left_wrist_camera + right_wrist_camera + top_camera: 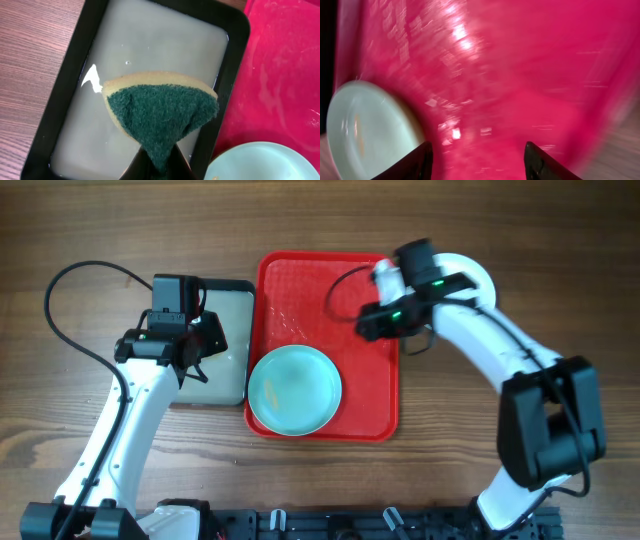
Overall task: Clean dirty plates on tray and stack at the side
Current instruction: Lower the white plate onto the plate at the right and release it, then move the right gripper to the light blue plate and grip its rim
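A red tray (300, 280) is set at the middle of the bench (100, 230), its long sides running from the far edge toward the near edge. One pale mint plate (294, 389) is seen on it, laid at the tray's near left corner, with its rim reaching over the tray's left edge. A faint yellowish streak is made out on the plate in the right wrist view.

The right tool (372, 320) is held above the far right part of the tray, well apart from the plate. Its fingers are spread and nothing is gripped between them. In its own view the plate lies off to the left, clear of both fingers.

The left tool (159, 167) is clenched on a sponge (160, 115), yellow with a dark green scouring face. The sponge is held above a grey tray (60, 100) with a black rim, which holds a shallow layer of cloudy liquid and lies just beside the red tray's left edge. The plate is seen near this tool, at the lower right of the left wrist view, not touched by the sponge.
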{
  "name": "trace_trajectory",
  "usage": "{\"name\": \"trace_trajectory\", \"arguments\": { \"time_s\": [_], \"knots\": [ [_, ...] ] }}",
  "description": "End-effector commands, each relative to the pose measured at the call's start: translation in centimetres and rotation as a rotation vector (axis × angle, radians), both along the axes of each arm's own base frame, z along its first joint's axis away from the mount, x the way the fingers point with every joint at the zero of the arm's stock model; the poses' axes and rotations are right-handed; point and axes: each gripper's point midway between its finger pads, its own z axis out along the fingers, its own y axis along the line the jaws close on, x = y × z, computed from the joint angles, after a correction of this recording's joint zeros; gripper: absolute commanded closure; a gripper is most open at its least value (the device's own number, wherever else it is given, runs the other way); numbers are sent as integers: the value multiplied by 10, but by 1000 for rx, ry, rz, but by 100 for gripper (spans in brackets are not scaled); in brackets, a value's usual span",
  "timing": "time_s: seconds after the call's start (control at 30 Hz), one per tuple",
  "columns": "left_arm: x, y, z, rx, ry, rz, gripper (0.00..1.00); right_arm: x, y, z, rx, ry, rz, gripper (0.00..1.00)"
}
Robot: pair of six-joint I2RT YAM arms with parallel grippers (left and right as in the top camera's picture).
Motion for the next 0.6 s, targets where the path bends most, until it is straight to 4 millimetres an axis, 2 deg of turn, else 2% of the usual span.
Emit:
{"name": "trace_trajectory", "arguments": {
  "time_s": [0.0, 0.1, 0.2, 0.4, 0.47, 0.57],
  "knots": [
    [1, -2, 0, -5, 0, -16, 96, -28, 30, -14, -85, -8, 157, 42],
    [1, -2, 0, -5, 0, -16, 96, -46, 47, -19, -173, -33, 230, 46],
    [1, -2, 0, -5, 0, -16, 96, -55, 59, -19, -172, -39, 269, 48],
    [1, -2, 0, -5, 0, -16, 96, -59, 60, -38, -189, 0, 275, 56],
    [1, -2, 0, -5, 0, -16, 96, -60, 59, -41, -194, 9, 276, 63],
    [1, -2, 0, -5, 0, -16, 96, -59, 59, -41, -194, 9, 276, 69]
  ]
}}
